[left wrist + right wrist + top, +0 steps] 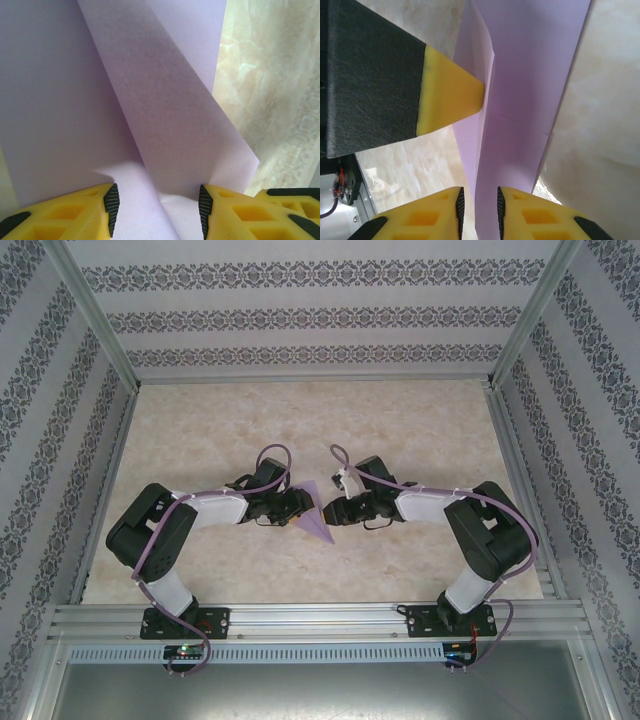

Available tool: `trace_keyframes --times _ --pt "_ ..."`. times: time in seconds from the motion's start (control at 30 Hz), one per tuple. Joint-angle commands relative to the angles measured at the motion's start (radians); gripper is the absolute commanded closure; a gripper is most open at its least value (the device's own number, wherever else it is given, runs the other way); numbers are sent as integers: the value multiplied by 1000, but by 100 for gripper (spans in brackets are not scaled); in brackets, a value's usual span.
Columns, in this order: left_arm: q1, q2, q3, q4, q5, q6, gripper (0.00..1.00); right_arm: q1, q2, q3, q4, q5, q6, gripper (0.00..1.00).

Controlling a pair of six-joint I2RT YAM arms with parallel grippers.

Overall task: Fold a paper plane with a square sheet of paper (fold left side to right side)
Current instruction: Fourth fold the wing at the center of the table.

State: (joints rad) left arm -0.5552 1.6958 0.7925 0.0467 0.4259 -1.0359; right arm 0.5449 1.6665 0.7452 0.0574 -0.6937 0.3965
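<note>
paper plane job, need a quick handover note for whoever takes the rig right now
Left pincer: open, paper between its pads, mid-table.
Right pincer: slightly open, straddling the paper's folded edge, not clamped.
Done: paper folded to a narrow, layered triangle.
To do: layers stand loose; probably press the crease flat, then let go.

The paper plane (318,521) lies on the desk (300,420), midway across and nearer the front edge than the back. The left arm (165,530) reaches in from its left and the right arm (470,520) from its right, so the two sets of jaws face each other across it. The left jaws stand on either side of a raised flap. The plane runs out from between the right jaws, and one of the left arm's fingers (452,92) touches it further along.
</note>
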Motion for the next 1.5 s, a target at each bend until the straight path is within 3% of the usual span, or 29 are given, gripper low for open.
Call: trace_keyframes --times 0.0,0.4,0.73,1.47 --pt "-3 24 6 -16 -11 -18 50 -5 3 32 16 -46 15 74" --pt "-5 19 7 -19 -10 -16 50 1 76 64 48 -50 43 76" --pt "-5 12 10 -30 -12 -11 50 -2 102 79 15 -26 24 99" --pt "-6 10 18 -41 -8 -7 50 -9 137 107 -66 68 -15 100"
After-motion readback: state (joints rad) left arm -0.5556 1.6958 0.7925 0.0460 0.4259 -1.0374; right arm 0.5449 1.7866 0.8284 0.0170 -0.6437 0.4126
